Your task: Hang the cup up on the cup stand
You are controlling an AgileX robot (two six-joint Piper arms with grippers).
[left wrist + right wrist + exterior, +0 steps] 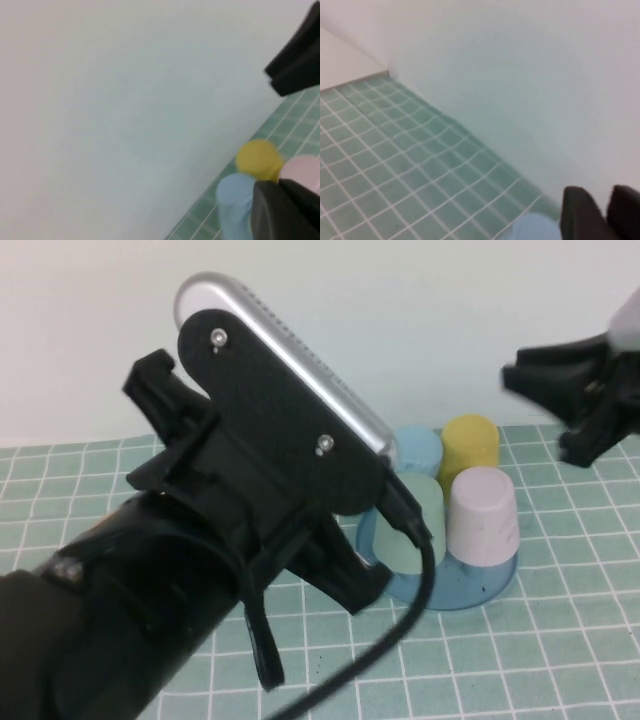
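Observation:
The pink cup [483, 517] stands upside down on the front right of the round blue cup stand [470, 592]; nothing holds it. My right gripper [542, 412] hovers above and to the right of the stand, well clear of the cup. In the right wrist view its fingers [580, 210] are close together with a narrow gap and nothing between them. My left gripper [280, 186] is shut and empty, well higher than the cups. The bulky left arm [250, 490] hides the stand's left side.
Also upside down on the stand are a yellow cup [470, 445], a blue cup [415, 450] and a light green cup [422, 515]. A pale wall runs along the back of the green tiled mat [560, 640].

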